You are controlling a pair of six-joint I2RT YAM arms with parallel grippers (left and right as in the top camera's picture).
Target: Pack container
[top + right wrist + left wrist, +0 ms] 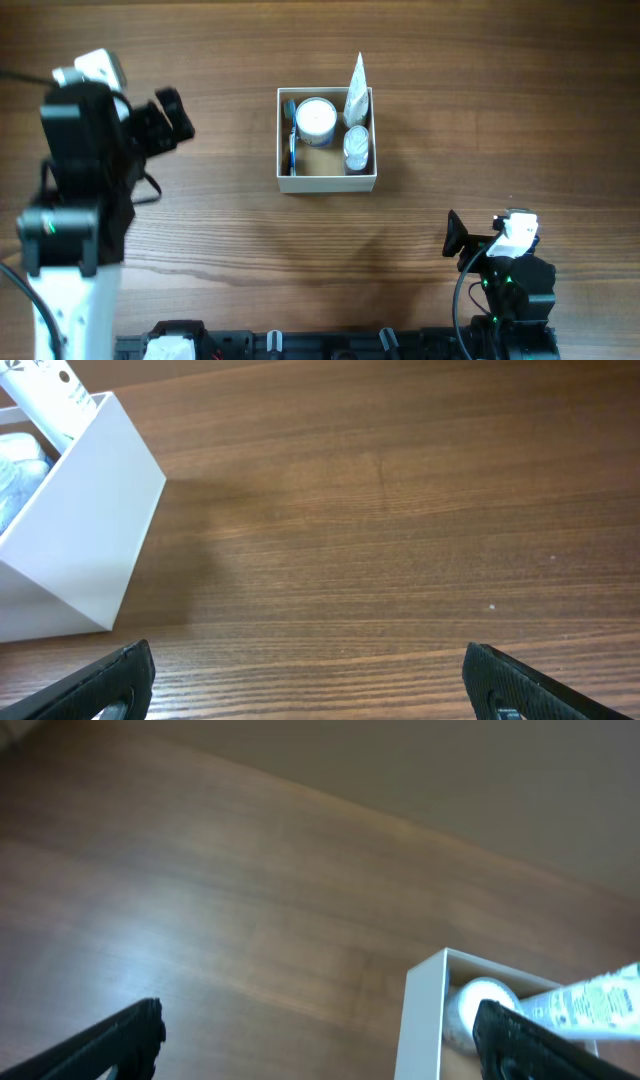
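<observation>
The container (284,160) is a square white cardboard box with a tan inside, at the table's middle back. In it lie a round white-lidded jar (316,118), a white tube (356,85) leaning on the far right corner, a small clear wrapped item (357,146) and a dark thin item (291,135) along the left wall. My left gripper (172,116) is open and empty, left of the box; its wrist view shows the box wall (422,1020), jar (475,1005) and tube (590,1005). My right gripper (455,240) is open and empty, at the front right; its view shows the box corner (80,550).
Bare wood table top (420,60) surrounds the box. The arm bases and a black rail (300,345) run along the front edge.
</observation>
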